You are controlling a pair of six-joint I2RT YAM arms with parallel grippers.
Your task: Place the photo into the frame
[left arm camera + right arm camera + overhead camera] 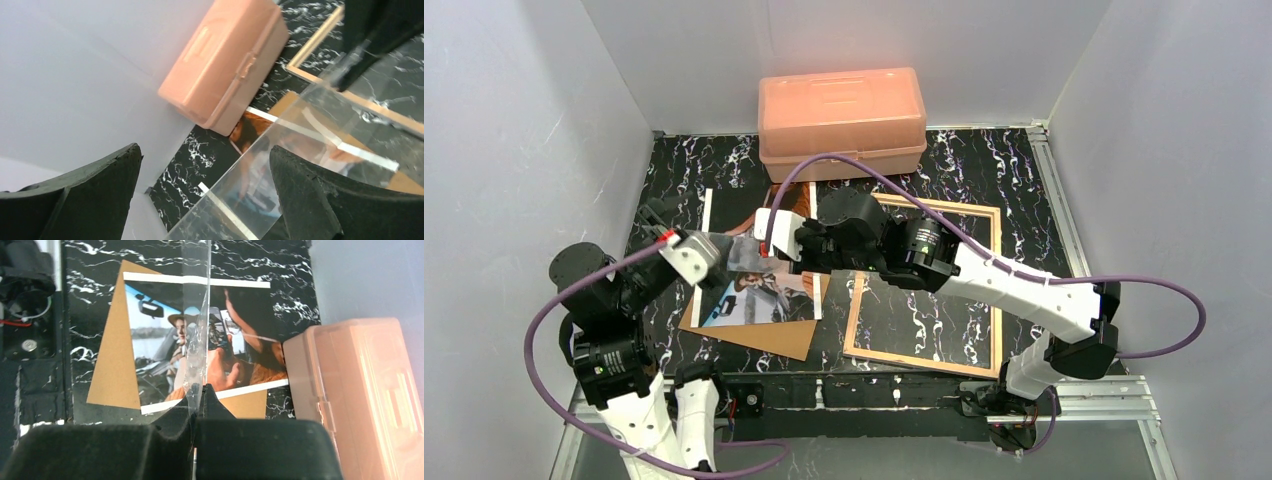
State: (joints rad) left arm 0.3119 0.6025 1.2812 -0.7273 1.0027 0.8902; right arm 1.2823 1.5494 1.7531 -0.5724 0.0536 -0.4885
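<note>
Marble tabletop [1024,160]: one photo [754,298], one frame [856,318] (one orange box [842,115])

The place is a robotics lab test cell, not a home or a shop. Plain white panel walls [514,130] close in three sides of a small black tabletop with white marble veining [1014,165], making a bare booth. Silver aluminium extrusion rails [1114,398] edge the table. Two white-and-black jointed robot arms, the left arm [639,405] and the right arm [1024,290], are bolted at the near edge, and loose purple cables [1203,318] loop from them.
</note>
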